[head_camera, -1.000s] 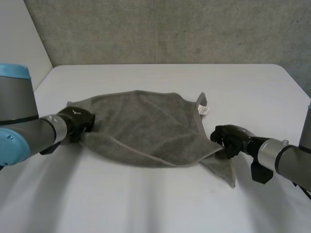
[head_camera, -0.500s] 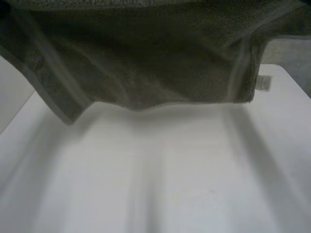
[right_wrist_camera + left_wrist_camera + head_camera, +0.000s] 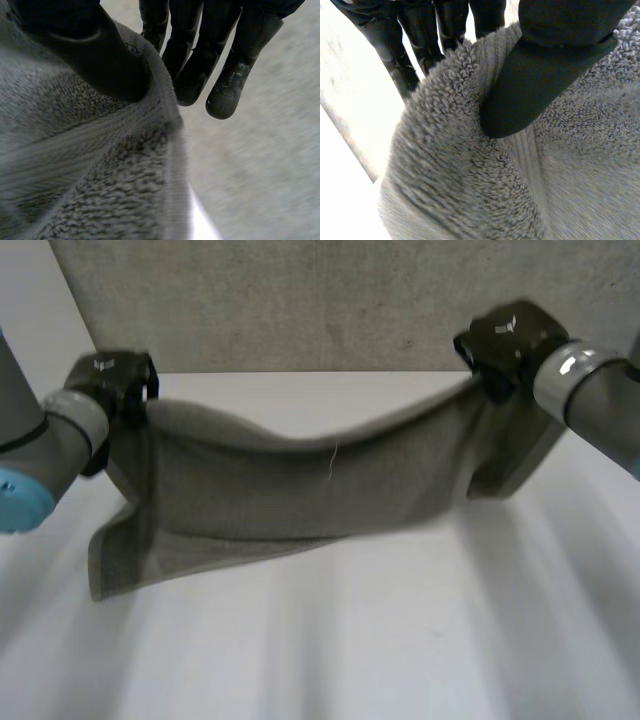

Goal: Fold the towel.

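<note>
1. I see a white table, its top flat and plain, running back to a straight far edge in the head view.
2. That far edge sits against a grey wall.
3. The towel hangs above the table's far half, most of its length lifted off the surface.
4. Its lowest corner, on the left arm's side, droops close to the top; I cannot tell whether it touches.
5. Soft shade lies on the white surface beneath the cloth.
</note>
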`<state>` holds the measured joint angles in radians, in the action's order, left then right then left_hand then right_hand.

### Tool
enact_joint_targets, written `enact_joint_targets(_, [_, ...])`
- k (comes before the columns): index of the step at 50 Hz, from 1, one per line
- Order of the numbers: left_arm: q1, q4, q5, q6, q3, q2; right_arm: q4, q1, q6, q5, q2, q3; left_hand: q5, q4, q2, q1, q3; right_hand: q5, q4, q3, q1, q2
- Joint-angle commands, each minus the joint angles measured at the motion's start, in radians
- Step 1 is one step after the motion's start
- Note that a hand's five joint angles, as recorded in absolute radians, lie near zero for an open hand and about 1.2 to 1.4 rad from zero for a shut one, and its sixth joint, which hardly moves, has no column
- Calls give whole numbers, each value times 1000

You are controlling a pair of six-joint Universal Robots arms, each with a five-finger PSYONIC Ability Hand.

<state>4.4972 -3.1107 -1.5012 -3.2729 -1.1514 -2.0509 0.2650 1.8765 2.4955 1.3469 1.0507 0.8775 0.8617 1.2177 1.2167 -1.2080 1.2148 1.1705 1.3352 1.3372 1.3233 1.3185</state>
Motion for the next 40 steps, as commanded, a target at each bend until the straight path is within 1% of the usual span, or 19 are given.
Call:
enact_joint_targets(1, [-12, -347, -1, -16, 205, -12, -573, 30, -20, 92, -22, -79, 360, 179, 180, -188, 181, 51, 61, 59, 73, 78])
enact_joint_targets(2, [-12, -348, -1, -16, 205, -12, -575, 30, -20, 92, -21, -78, 360, 179, 180, -188, 181, 51, 61, 59, 73, 78])
enact_joint_targets(3, [-19, -496, -2, -10, 191, 10, -724, 32, -20, 97, 17, -37, 360, 179, 180, -188, 181, 51, 61, 59, 73, 78])
enact_joint_targets(4, [-20, -497, -2, -10, 191, 11, -725, 32, -20, 97, 17, -37, 360, 179, 180, -188, 181, 51, 61, 59, 73, 78])
enact_joint_targets(6, [-29, -705, -7, 47, 139, 89, -896, 38, -14, 94, 124, 56, 360, 179, 180, -188, 181, 51, 61, 59, 73, 78])
enact_joint_targets(8, [-26, -739, -5, 88, 101, 119, -900, 42, -3, 90, 161, 87, 360, 179, 180, -188, 181, 51, 61, 59, 73, 78])
enact_joint_targets(10, [-15, -743, -4, 133, 68, 143, -875, 46, 10, 87, 173, 112, 360, 179, 180, -188, 181, 51, 61, 59, 73, 78])
enact_joint_targets(12, [2, -737, -1, 195, -2, 150, -781, 46, 31, 60, 176, 158, 360, 179, 180, -188, 181, 51, 61, 59, 73, 78])
enact_joint_targets(18, [14, -737, 7, 208, -160, 147, -609, 35, 43, -14, 175, 242, 360, 179, 180, -188, 181, 51, 61, 59, 73, 78])
enact_joint_targets(20, [14, -747, 53, 206, -291, 146, -528, 33, 42, -37, 173, 319, 360, 179, 180, -188, 181, 51, 61, 59, 73, 78])
enact_joint_targets(23, [14, -753, 88, 206, -353, 143, -501, 33, 42, -41, 173, 368, 360, 179, 180, -188, 181, 51, 61, 59, 73, 78])
enact_joint_targets(25, [16, -761, 160, 194, -459, 115, -474, 33, 39, -48, 167, 470, 360, 179, 180, -188, 181, 51, 61, 59, 73, 78])
enact_joint_targets(26, [16, -761, 160, 194, -459, 115, -474, 33, 39, -48, 167, 471, 360, 179, 180, -188, 181, 51, 61, 59, 73, 78])
enact_joint_targets(28, [16, -760, 211, 151, -545, 88, -469, 33, 40, -48, 144, 563, 360, 179, 180, -188, 181, 51, 61, 59, 73, 78])
enact_joint_targets(30, [16, -755, 226, 115, -579, 77, -471, 35, 39, -51, 132, 604, 360, 179, 180, -188, 181, 51, 61, 59, 73, 78])
enact_joint_targets(34, [22, -737, 233, 33, -626, 55, -478, 39, 37, -51, 107, 664, 360, 179, 180, -188, 181, 51, 61, 59, 73, 78])
enact_joint_targets(36, [49, -700, 234, -48, -657, 48, -478, 44, 33, -51, 94, 687, 360, 179, 180, -188, 181, 51, 61, 59, 73, 78])
enact_joint_targets(39, [85, -642, 234, -106, -666, 44, -480, 46, 36, -49, 91, 699, 360, 179, 180, -188, 181, 51, 61, 59, 73, 78])
enact_joint_targets(40, [89, -610, 236, -126, -669, 44, -478, 43, 39, -48, 91, 703, 235, 54, 55, -64, 57, 51, 61, 59, 73, 78])
